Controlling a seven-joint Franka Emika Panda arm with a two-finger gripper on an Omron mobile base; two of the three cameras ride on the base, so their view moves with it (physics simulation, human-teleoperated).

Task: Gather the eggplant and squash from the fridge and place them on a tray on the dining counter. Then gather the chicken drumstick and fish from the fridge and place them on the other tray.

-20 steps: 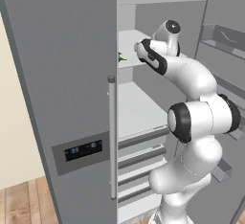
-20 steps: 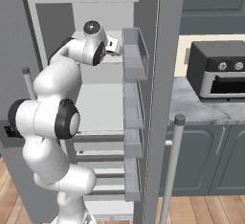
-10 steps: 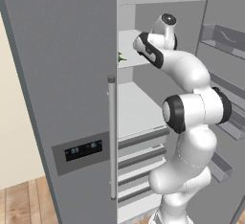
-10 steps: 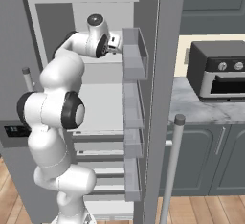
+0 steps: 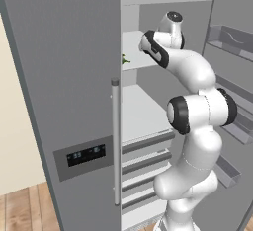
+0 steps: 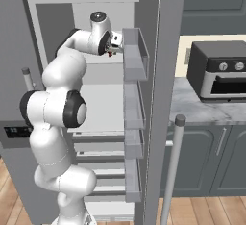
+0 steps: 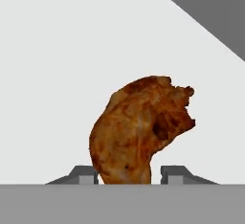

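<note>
A browned chicken drumstick point(image 7: 141, 129) lies on the white upper fridge shelf point(image 7: 72, 74), and the hand view looks straight at it. My gripper point(image 7: 131, 175) sits at its narrow end, one fingertip point(image 7: 86, 174) close on each side, jaws still open around the meat. From the right base, the gripper point(image 6: 113, 50) is deep over the upper shelf, with a reddish bit of the drumstick point(image 6: 110, 54) at its tip. A small green thing point(image 5: 124, 58) pokes out at the shelf's left edge. The eggplant, squash, fish and trays are out of view.
The closed left fridge door point(image 5: 64, 77) with its long handle point(image 5: 115, 141) stands beside the arm. The open right door's bins point(image 6: 134, 60) are close to the hand. Drawers point(image 5: 146, 156) fill the lower fridge. A toaster oven point(image 6: 216, 70) sits on the grey counter point(image 6: 192, 111).
The arm has stretched up and farther into the upper shelf, carrying the hand deeper toward the back. The fridge and base have not shifted.
</note>
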